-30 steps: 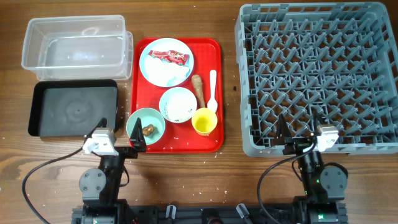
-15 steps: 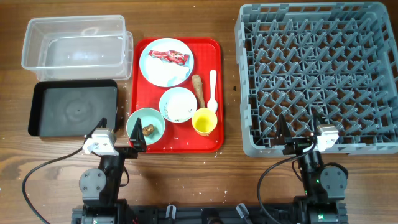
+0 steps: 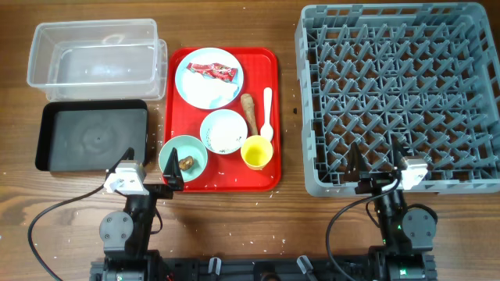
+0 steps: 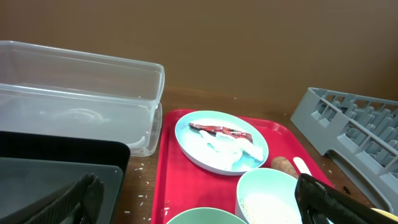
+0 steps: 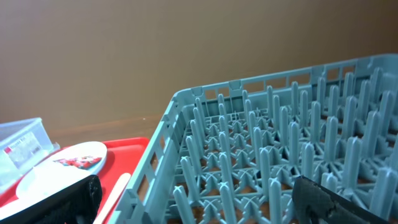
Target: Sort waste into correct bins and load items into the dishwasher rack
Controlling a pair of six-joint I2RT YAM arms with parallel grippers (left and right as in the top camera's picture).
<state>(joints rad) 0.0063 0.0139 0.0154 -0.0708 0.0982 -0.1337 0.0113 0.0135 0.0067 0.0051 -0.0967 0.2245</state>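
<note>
On the red serving tray, a pale-blue plate (image 3: pixel 191 86) holds the red wrapper (image 3: pixel 212 71) and white tissue (image 3: pixel 219 95). Below it are a whitish bowl (image 3: pixel 223 131) with rice grains (image 4: pixel 261 205), a mint-green bowl (image 3: pixel 173 154) with a brown lump (image 3: pixel 187 163), a yellow cup (image 3: pixel 256 151), a brown stick (image 3: pixel 249 112) and a white spoon (image 3: pixel 267 113). My left gripper (image 3: pixel 152 166) is open, raised in front of the mint bowl. The right gripper (image 3: pixel 376 160) is open over the near edge of the grey rack (image 3: pixel 400 94), holding nothing.
The clear tub (image 3: pixel 95 59) stands at the back left with the black tray (image 3: pixel 92 134) just in front of it. The red serving tray (image 3: pixel 181 117) lies between these bins and the rack. Stray rice grains dot the wood near the tray.
</note>
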